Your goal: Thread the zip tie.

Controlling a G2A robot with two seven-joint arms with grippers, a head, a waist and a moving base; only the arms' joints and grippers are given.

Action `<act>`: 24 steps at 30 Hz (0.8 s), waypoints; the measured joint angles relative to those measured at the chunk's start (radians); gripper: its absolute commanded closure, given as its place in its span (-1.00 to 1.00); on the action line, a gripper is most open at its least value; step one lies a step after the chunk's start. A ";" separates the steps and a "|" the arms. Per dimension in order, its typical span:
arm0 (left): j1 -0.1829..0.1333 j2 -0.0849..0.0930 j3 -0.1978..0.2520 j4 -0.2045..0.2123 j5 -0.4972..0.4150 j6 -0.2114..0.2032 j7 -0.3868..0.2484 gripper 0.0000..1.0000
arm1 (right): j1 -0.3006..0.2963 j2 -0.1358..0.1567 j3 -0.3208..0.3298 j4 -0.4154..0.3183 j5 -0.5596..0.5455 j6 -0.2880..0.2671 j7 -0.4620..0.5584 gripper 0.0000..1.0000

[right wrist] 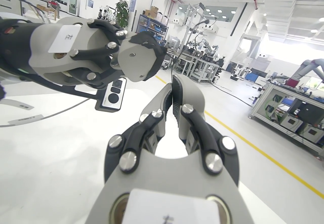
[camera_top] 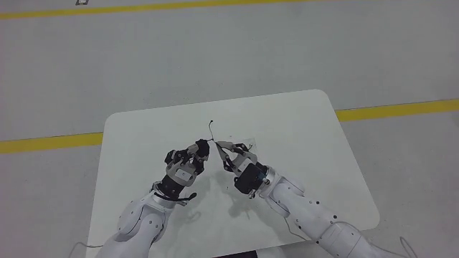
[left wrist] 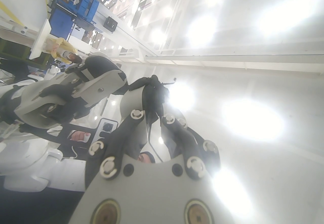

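Left hand [left wrist: 152, 85] and right hand [right wrist: 172, 88] both pinch the light, springy zip tie [camera_top: 211, 130]; probably best gripped near its tip.

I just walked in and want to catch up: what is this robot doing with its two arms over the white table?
The robot holds both arms above the white table, with the grippers nearly tip to tip. The left gripper is shut on a thin black zip tie. The right gripper is shut on it as well, with the strap rising from its fingertips. The tie is off the table, held between the two grippers. Whether its tail has entered the head yet cannot be told.
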State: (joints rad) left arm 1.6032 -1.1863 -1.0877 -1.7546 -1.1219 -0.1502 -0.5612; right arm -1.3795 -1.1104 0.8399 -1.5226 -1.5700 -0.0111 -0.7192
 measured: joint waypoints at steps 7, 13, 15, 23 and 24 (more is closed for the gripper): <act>0.000 0.000 0.000 0.000 0.000 0.000 0.000 1.00 | -0.004 0.013 -0.006 0.017 0.000 0.005 0.022 1.00; 0.000 0.000 0.000 0.000 0.000 0.000 0.000 1.00 | -0.008 0.025 -0.016 0.028 0.000 0.010 0.043 1.00; 0.000 0.000 0.000 0.000 0.000 0.000 0.000 1.00 | -0.009 0.029 -0.020 0.032 0.000 0.011 0.051 1.00; 0.000 0.000 0.000 0.000 0.000 0.000 0.000 1.00 | -0.012 0.035 -0.036 0.046 0.002 0.024 0.072 1.00; 0.000 0.000 0.000 0.000 0.000 0.000 0.000 1.00 | -0.016 0.035 -0.034 0.042 0.004 0.027 0.064 1.00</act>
State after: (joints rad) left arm 1.6032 -1.1863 -1.0877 -1.7546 -1.1219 -0.1502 -0.5612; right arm -1.3951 -1.0757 0.8062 -1.4806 -1.5662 0.0155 -0.6550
